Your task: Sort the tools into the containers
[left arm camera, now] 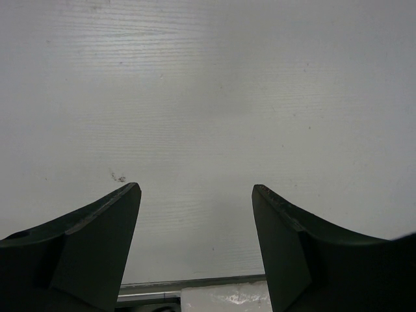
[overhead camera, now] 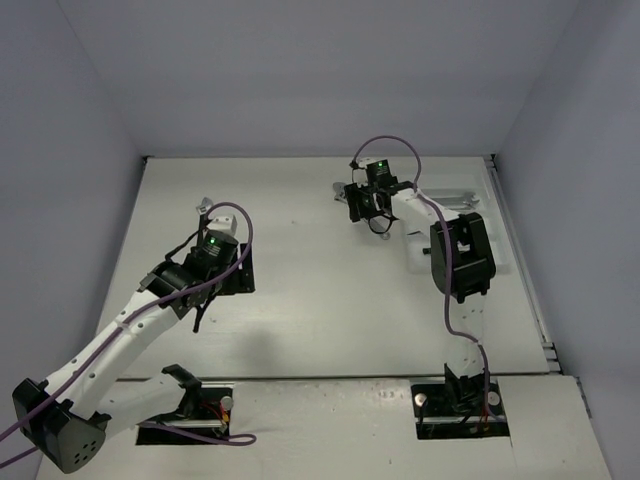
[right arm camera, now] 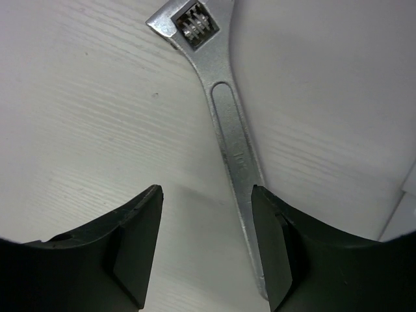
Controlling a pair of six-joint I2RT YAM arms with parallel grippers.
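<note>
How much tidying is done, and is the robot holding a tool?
Done: hard to tell, the right arm hides most of the tray. In hand: nothing yet; the right gripper is open around a silver wrench lying on the table. The left gripper is open and empty. Left: lifting that wrench into the tray.

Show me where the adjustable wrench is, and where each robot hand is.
adjustable wrench (right arm camera: pixel 229 123): right wrist view, on its slotted handle.
right hand (right arm camera: pixel 207 192): right wrist view, midway between its fingertips.
left hand (left arm camera: pixel 195 187): left wrist view, midway between its fingertips.
</note>
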